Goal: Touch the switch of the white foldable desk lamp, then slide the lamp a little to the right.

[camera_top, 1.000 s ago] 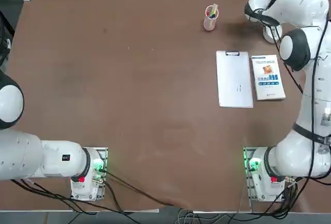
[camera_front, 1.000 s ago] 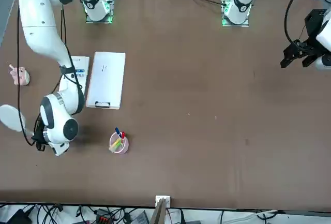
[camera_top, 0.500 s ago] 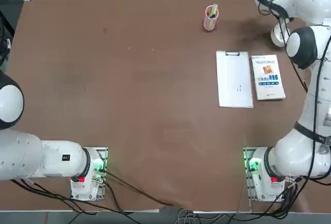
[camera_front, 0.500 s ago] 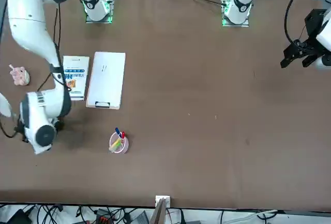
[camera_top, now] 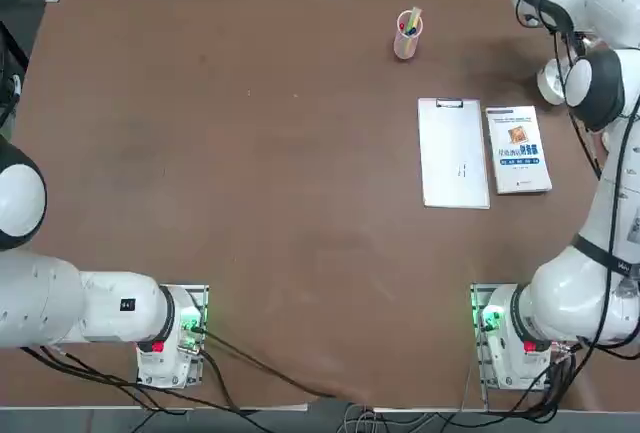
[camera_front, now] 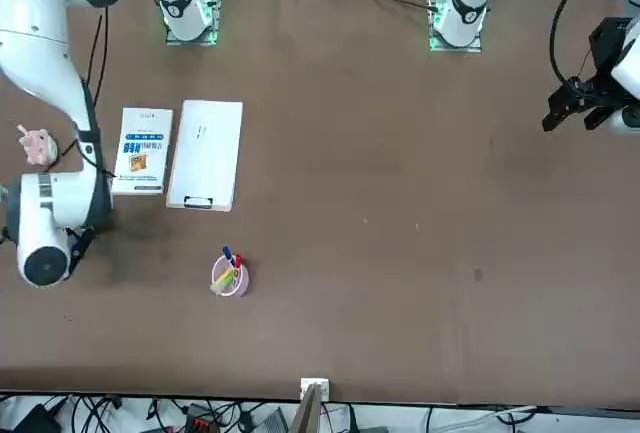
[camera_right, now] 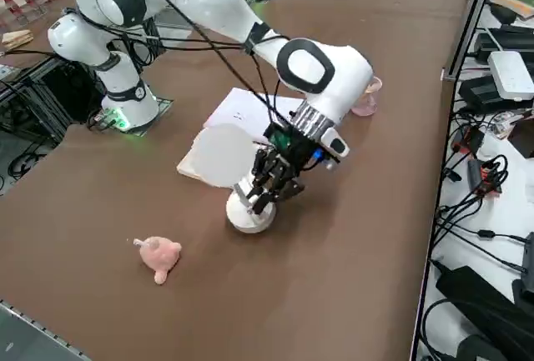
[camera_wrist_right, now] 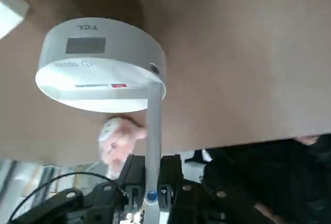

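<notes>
We see the right claw [camera_right: 265, 197] at the far right end of the table [camera_right: 350, 236], slanting down with its fingers drawn together around the thin stem of the white foldable desk lamp [camera_right: 248, 213]. In the wrist view the stem [camera_wrist_right: 153, 146] runs straight down between the two fingertips, which sit tight on either side of it. The lamp's round disc base [camera_wrist_right: 101, 63] lies directly under the claw on the table, and its flat head [camera_right: 223, 155] hangs tilted just beside the claw, toward the arm's base.

Taking the right side view from left to right: a small pink plush toy [camera_right: 158, 256] lies on the table near the claw, on the side toward the table's near edge. Next comes the lamp with the claw on it. Behind the lamp head, partly hidden by it, are a white clipboard [camera_right: 242, 111] and a booklet [camera_top: 518, 148], both farther from the claw toward the arm's base. Beyond the claw's wrist a pink pen cup [camera_top: 407, 35] with coloured pens stands well apart.
</notes>
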`<state>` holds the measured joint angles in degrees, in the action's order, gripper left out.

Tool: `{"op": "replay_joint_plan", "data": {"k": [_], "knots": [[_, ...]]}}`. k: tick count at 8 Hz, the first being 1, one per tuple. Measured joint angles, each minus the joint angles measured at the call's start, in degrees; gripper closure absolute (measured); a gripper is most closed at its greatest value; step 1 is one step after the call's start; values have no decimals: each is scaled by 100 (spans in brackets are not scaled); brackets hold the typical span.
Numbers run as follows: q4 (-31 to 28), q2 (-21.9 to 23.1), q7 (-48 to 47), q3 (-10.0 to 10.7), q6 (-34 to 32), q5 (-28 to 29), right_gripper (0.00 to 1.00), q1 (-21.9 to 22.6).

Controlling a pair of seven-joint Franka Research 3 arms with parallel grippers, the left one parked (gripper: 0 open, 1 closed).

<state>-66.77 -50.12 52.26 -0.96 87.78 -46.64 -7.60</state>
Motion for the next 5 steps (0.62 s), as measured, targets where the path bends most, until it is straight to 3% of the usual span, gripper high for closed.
{"op": "replay_joint_plan", "data": {"k": [2, 5], "knots": [[203, 4, -713, -55, -426, 27, 85, 33], [211, -58, -1153, -72, -525, 31, 85, 41]]}}
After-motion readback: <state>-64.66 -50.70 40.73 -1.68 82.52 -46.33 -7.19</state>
